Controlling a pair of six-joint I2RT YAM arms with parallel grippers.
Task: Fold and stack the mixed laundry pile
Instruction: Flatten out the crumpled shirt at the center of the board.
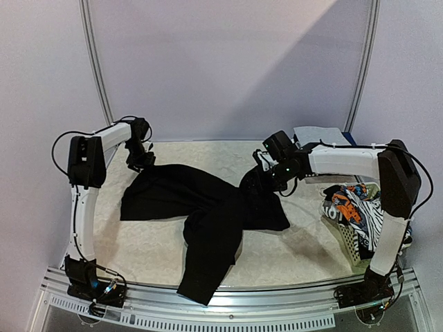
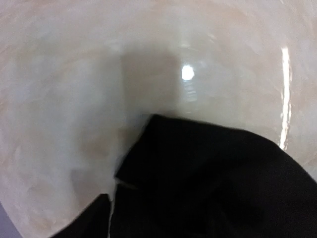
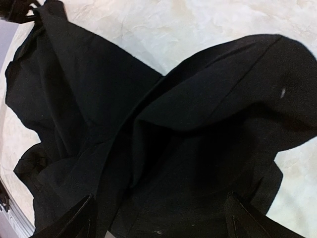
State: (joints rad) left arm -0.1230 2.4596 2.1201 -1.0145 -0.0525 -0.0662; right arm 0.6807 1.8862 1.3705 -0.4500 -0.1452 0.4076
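Basket (image 1: 351,243) only in top view; right hand (image 3: 159,198) wide over black top (image 3: 173,124); left hand (image 1: 143,162) unclear.

left arm (image 1: 111,135) elbow-high, left jaws possibly parted | right arm (image 1: 342,160) stretched inward, right jaws wide

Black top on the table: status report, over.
Right gripper open above black top. Left gripper at its far corner, jaws unclear. Top spread out, unfolded. Basket stands apart at right, clear of it.
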